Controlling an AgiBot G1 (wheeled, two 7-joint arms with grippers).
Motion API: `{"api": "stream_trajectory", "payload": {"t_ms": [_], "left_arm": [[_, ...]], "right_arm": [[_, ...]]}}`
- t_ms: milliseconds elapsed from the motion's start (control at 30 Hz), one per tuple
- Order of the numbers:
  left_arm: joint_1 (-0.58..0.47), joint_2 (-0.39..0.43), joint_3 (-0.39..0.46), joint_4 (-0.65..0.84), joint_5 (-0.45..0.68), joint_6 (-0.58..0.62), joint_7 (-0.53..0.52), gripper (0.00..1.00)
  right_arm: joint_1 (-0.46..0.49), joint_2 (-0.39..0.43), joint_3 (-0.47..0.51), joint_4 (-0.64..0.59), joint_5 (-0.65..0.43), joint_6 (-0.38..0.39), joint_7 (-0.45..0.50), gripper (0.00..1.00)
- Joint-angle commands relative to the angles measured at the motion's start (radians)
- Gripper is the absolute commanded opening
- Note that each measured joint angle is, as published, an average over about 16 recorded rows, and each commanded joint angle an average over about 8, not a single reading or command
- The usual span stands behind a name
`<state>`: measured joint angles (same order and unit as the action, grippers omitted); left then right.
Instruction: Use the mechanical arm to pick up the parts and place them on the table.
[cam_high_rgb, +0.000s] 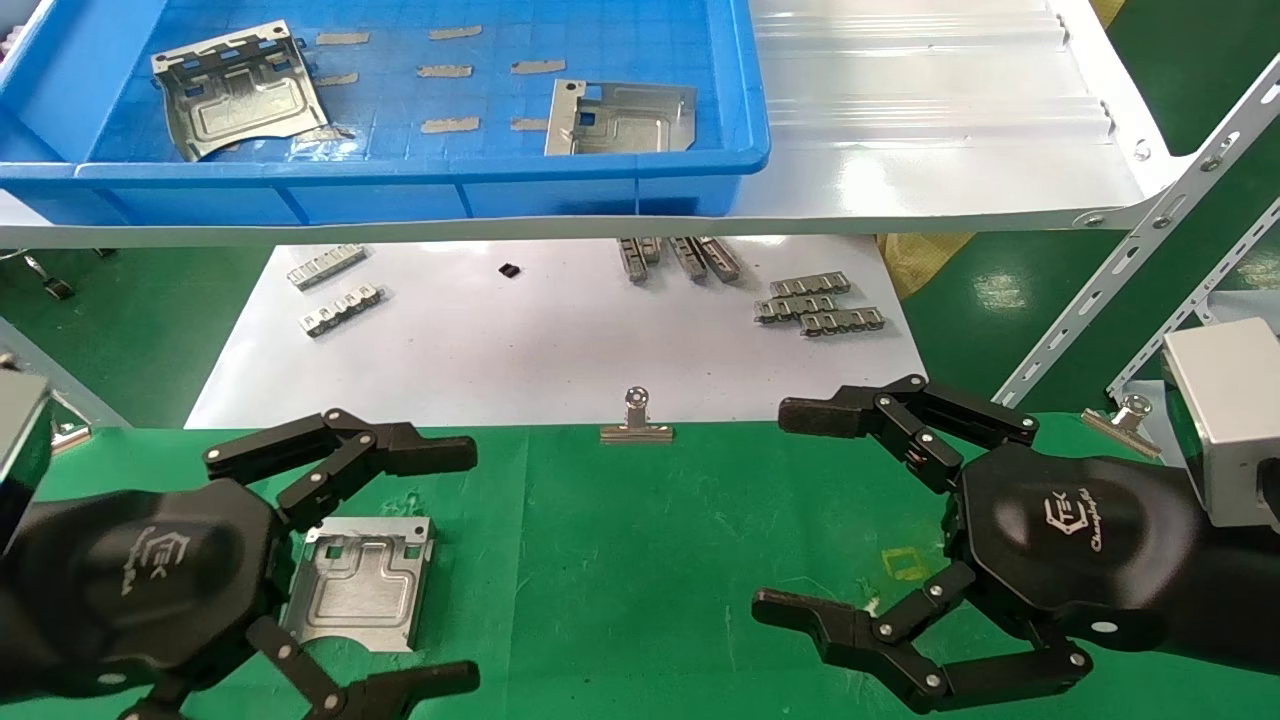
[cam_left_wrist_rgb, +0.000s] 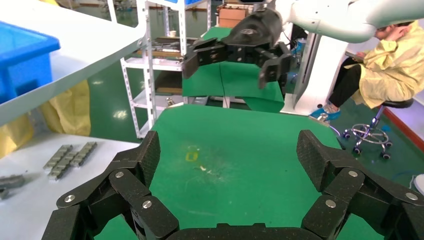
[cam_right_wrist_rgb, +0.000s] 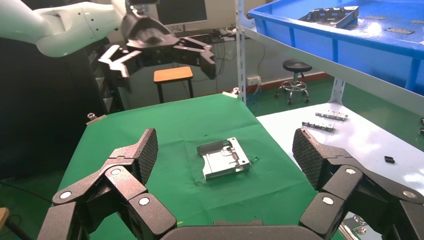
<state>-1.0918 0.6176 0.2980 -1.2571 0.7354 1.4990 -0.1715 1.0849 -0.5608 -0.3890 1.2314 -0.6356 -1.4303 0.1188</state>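
One silvery stamped part (cam_high_rgb: 362, 583) lies flat on the green table (cam_high_rgb: 640, 560) at the near left; it also shows in the right wrist view (cam_right_wrist_rgb: 222, 159). My left gripper (cam_high_rgb: 455, 565) is open and empty, raised above the table just left of that part, its fingers spread on either side of it. My right gripper (cam_high_rgb: 790, 510) is open and empty over the table's right side. Two more parts (cam_high_rgb: 238, 88) (cam_high_rgb: 620, 118) lie in the blue bin (cam_high_rgb: 420, 180) on the shelf at the back. The left wrist view shows bare cloth between my left fingers (cam_left_wrist_rgb: 147, 157).
A glossy white shelf (cam_high_rgb: 950, 130) carries the bin. Below it a white board (cam_high_rgb: 560, 340) holds several small toothed metal strips (cam_high_rgb: 818, 303). Silver binder clips (cam_high_rgb: 636, 418) sit on the cloth's far edge. A slotted shelf brace (cam_high_rgb: 1150, 230) slants at the right.
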Motion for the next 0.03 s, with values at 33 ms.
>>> {"api": "stream_trajectory", "payload": {"t_ms": [33], "left_arm": [[0.025,-0.009,-0.027,-0.039,-0.008,-0.004,-0.022,1.0]], "right_arm": [[0.0,0.0,0.0,0.0,0.0,0.0,0.0,1.0]]}}
